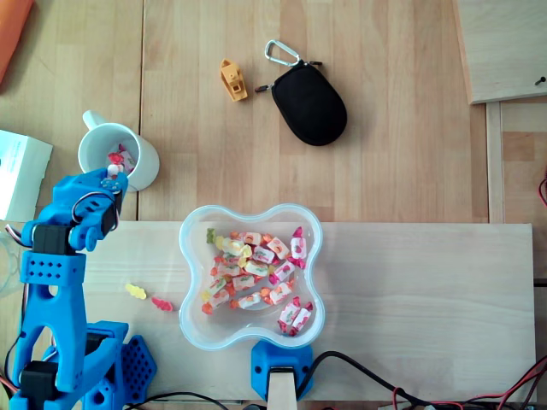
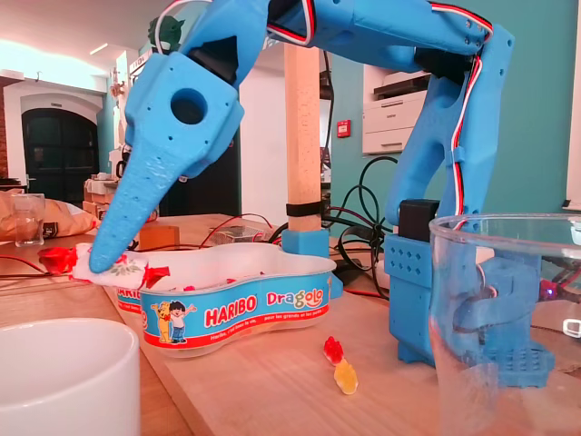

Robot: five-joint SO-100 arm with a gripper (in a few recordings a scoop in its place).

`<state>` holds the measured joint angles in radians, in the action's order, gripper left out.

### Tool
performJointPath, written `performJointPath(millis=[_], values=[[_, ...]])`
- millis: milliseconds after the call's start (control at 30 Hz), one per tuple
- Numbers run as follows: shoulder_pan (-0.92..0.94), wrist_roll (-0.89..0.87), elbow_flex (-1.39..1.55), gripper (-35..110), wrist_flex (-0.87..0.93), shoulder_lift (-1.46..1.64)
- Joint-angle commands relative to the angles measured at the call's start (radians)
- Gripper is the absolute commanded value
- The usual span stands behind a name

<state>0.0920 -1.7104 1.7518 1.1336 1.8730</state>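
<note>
My blue gripper points down and is shut on a white wrapped candy with red twisted ends. In the overhead view the gripper hangs over the near rim of the white mug, which holds another wrapped candy. In the fixed view the mug's rim fills the bottom left, below the held candy. The clear Haribo tub with several wrapped candies stands right of the arm; its labelled wall is behind the gripper.
A yellow gummy and a red gummy lie on the board between arm and tub. A black pouch with carabiner and an orange toy lie farther off. A white box sits left; a clear cup stands close right.
</note>
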Motion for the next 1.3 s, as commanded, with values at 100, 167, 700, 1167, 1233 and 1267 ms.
performJointPath(millis=[100,167,700,1167,1233,1267], values=[[-0.023,-0.078,-0.057,-3,0.008,-0.026],[-0.023,-0.084,-0.08,-3,0.008,-0.063],[-0.031,-0.074,-0.311,-3,0.009,-0.253],[-0.101,-0.074,-0.31,-2,0.011,-0.255],[-0.101,-0.074,-0.31,-2,0.011,-0.255],[-0.101,-0.072,-0.31,-2,0.011,-0.255]])
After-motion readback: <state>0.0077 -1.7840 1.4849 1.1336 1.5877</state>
